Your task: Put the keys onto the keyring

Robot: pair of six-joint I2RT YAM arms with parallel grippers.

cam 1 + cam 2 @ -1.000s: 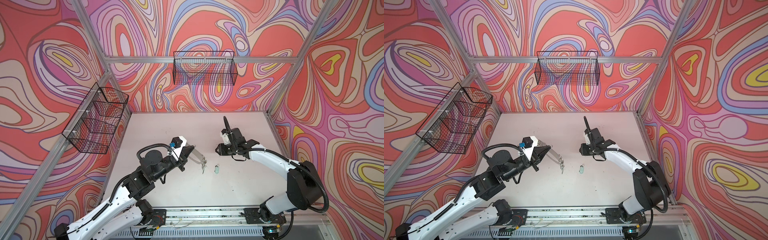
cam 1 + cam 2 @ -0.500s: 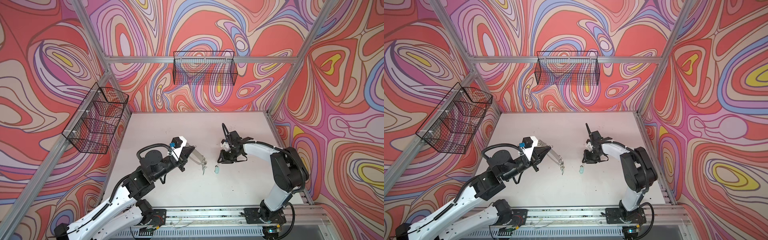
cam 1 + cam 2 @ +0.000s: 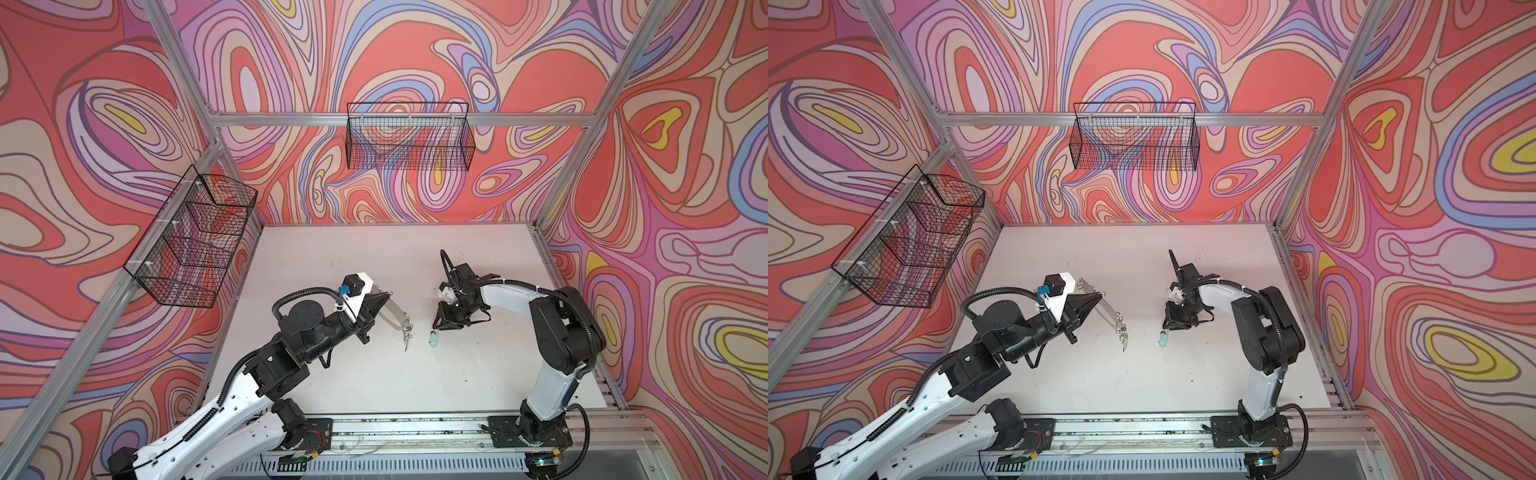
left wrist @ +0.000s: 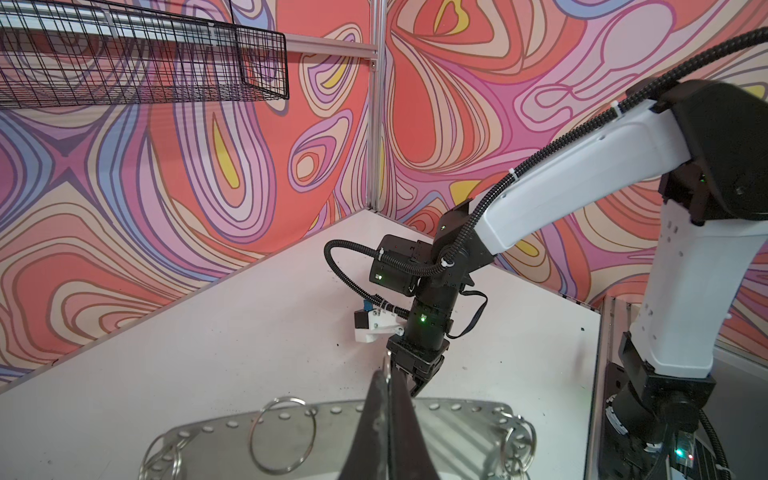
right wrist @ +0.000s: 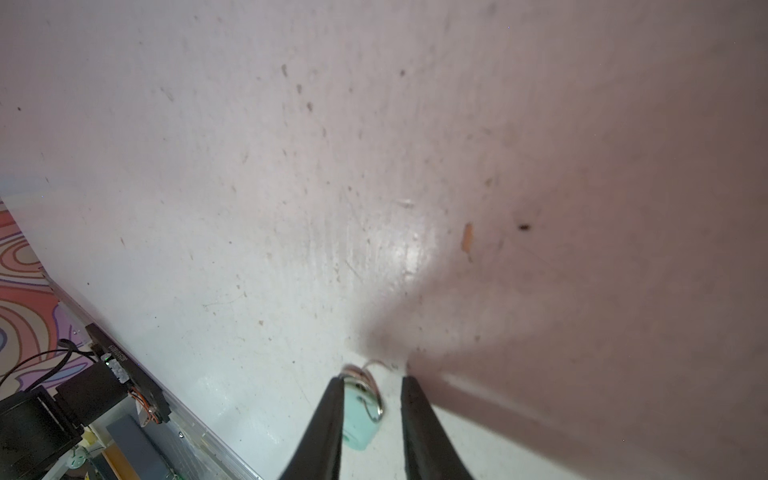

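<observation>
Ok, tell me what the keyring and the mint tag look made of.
The keyring: likely metal, with a shiny polished grey finish, clear reflections and small dots along its rim. The tag: probably plastic, smooth matt mint, evenly coloured with no glint.

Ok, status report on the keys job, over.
Left claw shut on keyring, lifted. Right claw open, straddling mint-tagged key on table. No obstruction seen.

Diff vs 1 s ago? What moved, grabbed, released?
The right gripper swung down onto the loose tagged key, elbow folding up; its jaws now straddle the key's ring, not yet clamped. Nothing grabbed or released. Unchanged: left gripper shut on the raised keyring, one key dangling from it; the tagged key hasn't moved.
</observation>
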